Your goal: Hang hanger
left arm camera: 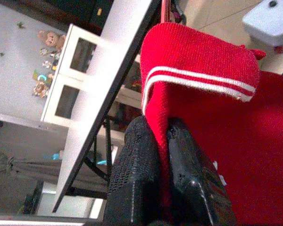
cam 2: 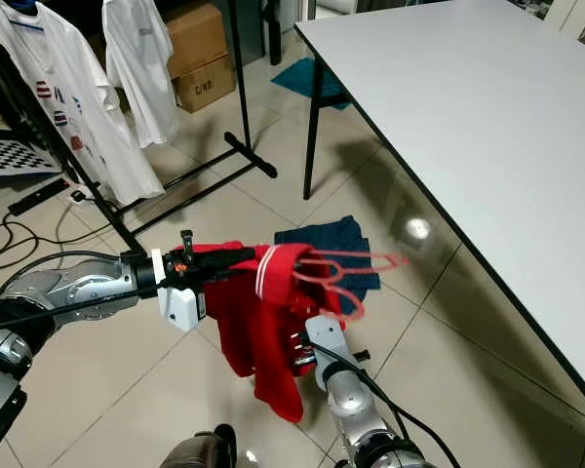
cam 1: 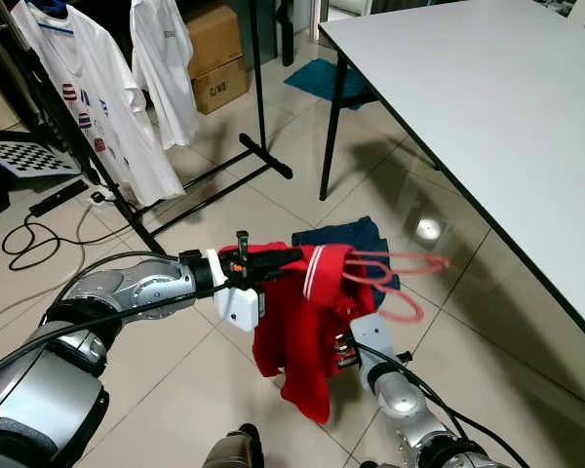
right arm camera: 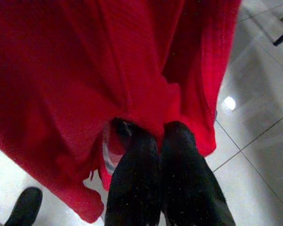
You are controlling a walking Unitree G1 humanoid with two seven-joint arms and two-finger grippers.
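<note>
Left gripper (cam 1: 291, 257), mid-frame in the left eye view, pinched shut on the red garment (cam 1: 297, 327) by its white-striped collar. Right gripper (right arm camera: 151, 136), lower centre, pressed closed into the cloth's underside; probably holding a fold, though hard to confirm through the fabric. Pink hanger (cam 1: 395, 278) blurred, jutting right from the collar, hook end free. Clothes rack (cam 1: 97, 175) stood in the upper left, white shirts (cam 1: 97, 93) already hung there. Best done by keeping the collar grip firm, steadying the swing, turning towards the rack and leading with the hook. Garment draped heavy, folded unevenly over the hanger.
</note>
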